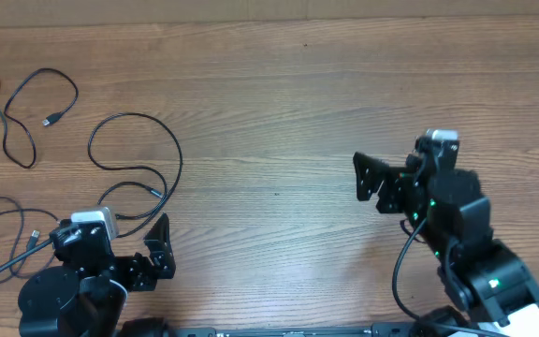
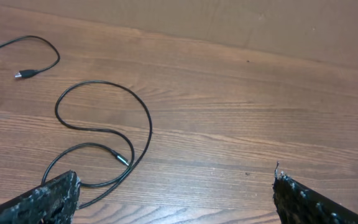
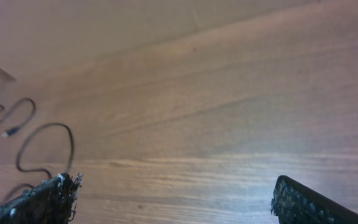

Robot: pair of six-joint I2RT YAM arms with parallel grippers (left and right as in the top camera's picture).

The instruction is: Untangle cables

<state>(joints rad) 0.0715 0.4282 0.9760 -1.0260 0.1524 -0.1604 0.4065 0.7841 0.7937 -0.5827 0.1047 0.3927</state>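
Several cables (image 2: 151, 127) lie across table (image 1: 298, 112).

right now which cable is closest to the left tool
The middle cable, the one with the big round loop; its tail runs right beside the left tool. The USB-plug cable and the far-left cable lie further off.

Overhead you look straight down; both low wrist views share the thin black looped cable (image 2: 101, 82).
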